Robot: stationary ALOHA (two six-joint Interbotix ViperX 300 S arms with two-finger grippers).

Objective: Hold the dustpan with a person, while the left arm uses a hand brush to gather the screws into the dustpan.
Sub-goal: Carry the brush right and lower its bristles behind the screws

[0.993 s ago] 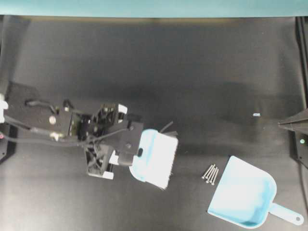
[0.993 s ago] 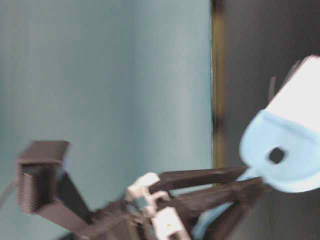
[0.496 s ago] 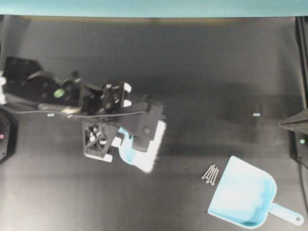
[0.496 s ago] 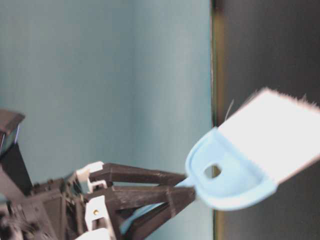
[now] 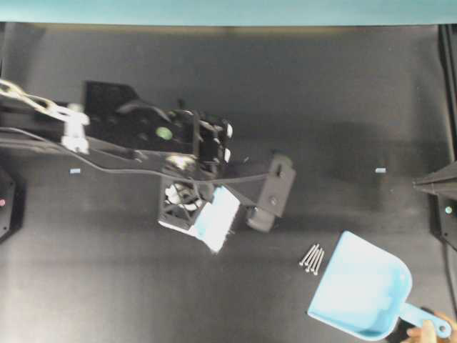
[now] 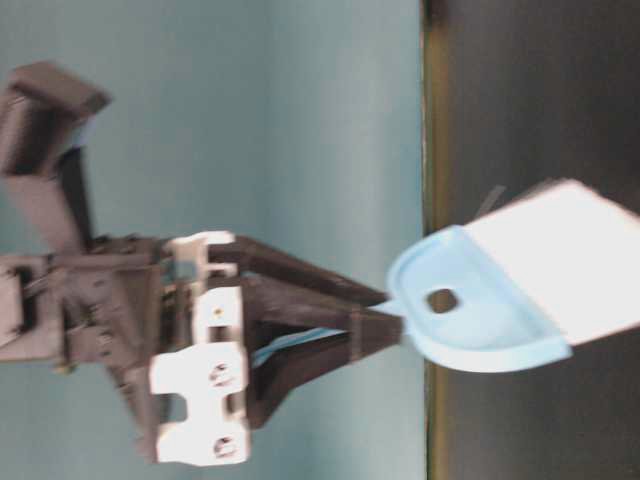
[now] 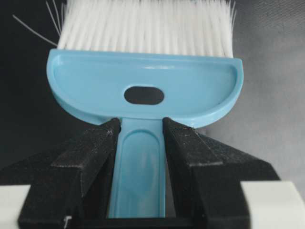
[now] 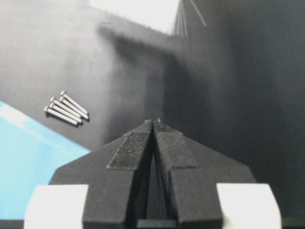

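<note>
2 fingers [image 7: 90, 157] astride hand brush [image 7: 143, 90] handle

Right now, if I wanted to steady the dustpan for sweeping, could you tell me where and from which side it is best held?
Take the dustpan by its short handle, coming from the overhead view's lower right corner. The handle sticks out there, opposite the open mouth, which faces the screws. A hand there stays clear of the brush held in the left pincer.

Robot lab bench, black cloth-covered table [image 5: 285, 78], plain teal backdrop wall [image 5: 228, 11], two fixed robot arms
</note>
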